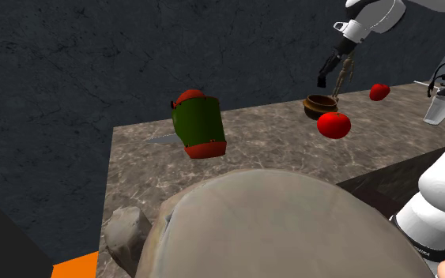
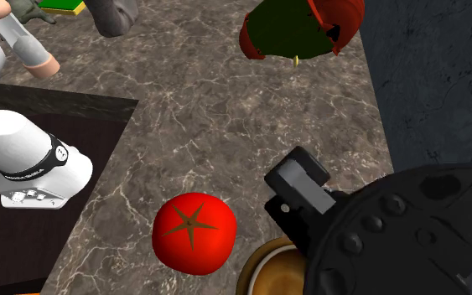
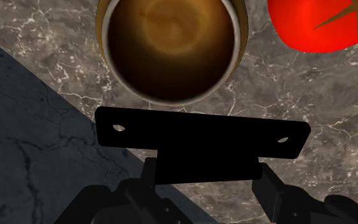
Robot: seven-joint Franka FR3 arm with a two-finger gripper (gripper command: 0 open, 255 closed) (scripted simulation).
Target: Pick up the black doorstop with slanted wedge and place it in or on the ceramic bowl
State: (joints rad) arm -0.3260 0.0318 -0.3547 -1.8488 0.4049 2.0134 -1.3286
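- My gripper (image 3: pixel 206 178) clamps the black doorstop (image 3: pixel 203 137), its long axis crosswise to the fingers (image 3: pixel 271 189).
- The brown bowl (image 3: pixel 171 57) lies just beyond it, not yet underneath; I reckon a short advance is needed.

Big red tomato (image 3: pixel 323 22) on marbled counter (image 3: pixel 279 95), near the gripper (image 3: pixel 206 175) and lower; second red tomato (image 1: pixel 379 92) farther off; green thing with red edges (image 1: pixel 198 125), well apart from the gripper
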